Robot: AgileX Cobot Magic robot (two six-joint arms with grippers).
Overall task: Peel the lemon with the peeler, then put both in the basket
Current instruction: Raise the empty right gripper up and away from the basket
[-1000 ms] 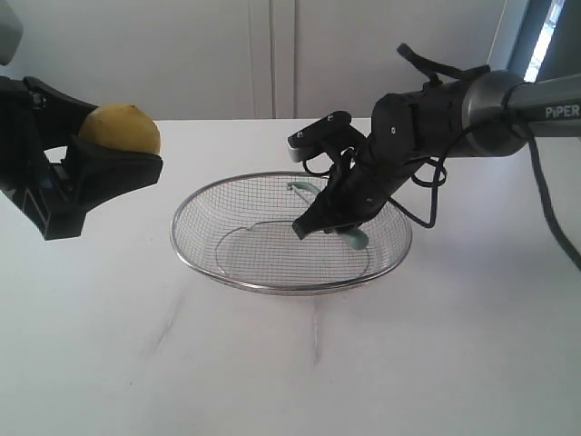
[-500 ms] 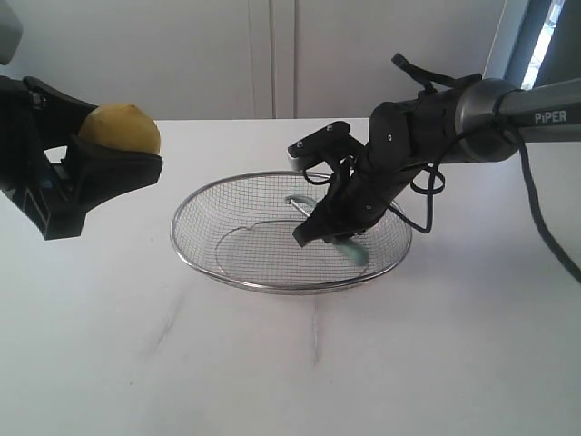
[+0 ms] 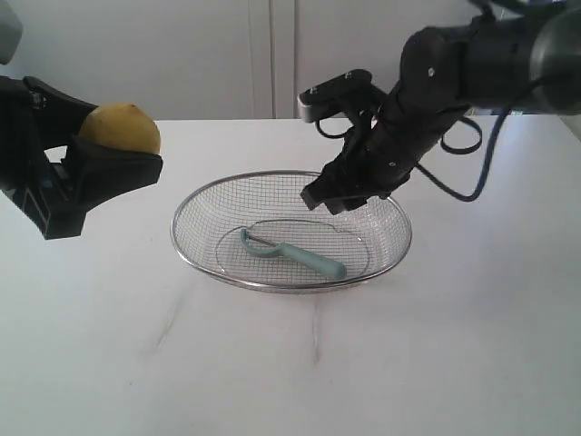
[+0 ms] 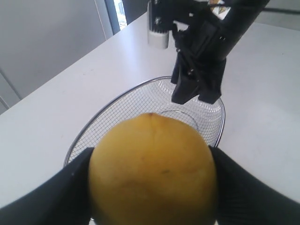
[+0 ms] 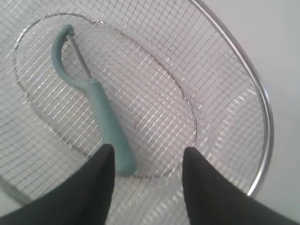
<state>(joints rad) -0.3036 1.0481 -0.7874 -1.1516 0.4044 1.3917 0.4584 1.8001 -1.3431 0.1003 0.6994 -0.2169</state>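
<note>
While left gripper (image 3: 125,145) clamps lemon (image 3: 118,127) clear of basket (image 3: 290,287) rim, right gripper (image 3: 334,200) hangs open above peeler (image 3: 295,256) lying inside.

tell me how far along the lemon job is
Done: the peeler lies free in the basket, the right gripper open above it. In hand: the left gripper holds the lemon up beside the basket; no peeled patch shows. Left: lemon into the basket.
</note>
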